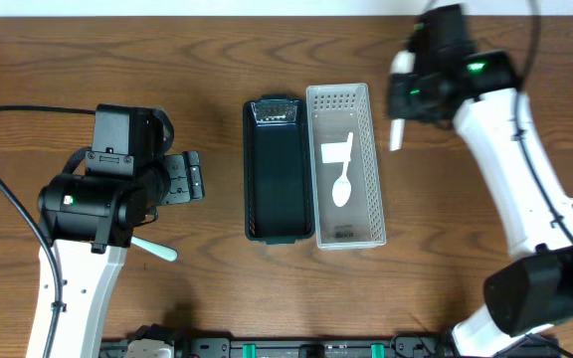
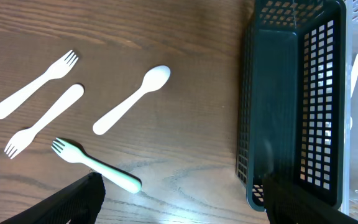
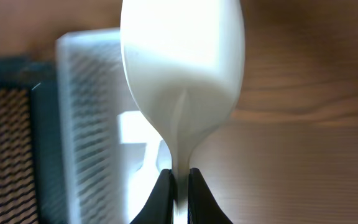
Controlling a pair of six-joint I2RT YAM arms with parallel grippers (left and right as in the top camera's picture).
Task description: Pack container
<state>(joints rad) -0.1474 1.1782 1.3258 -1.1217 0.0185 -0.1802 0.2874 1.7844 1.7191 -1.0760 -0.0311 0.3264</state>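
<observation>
Close to the lens: white spoon [image 3: 182,68], bowl up, handle pinched between the closed fingers [image 3: 160,193] of the right gripper [image 3: 179,186], over bare wood just off the 2 o'clock edge of the white basket [image 1: 374,159]. From the left of the table [image 1: 217,298]: upper white fork [image 2: 36,86], lower white fork [image 2: 42,121], loose spoon [image 2: 132,99] and pale green fork [image 2: 95,165], all lying apart on the wood beneath the left gripper [image 2: 182,199], spread wide, holding nothing. At centre, dark green basket [image 1: 250,169], side by side with the white basket at its 3 o'clock. Inside the white basket, packed spoon [image 1: 343,184], bowl toward 6 o'clock, plus another white piece [image 1: 337,151] too small to identify.
</observation>
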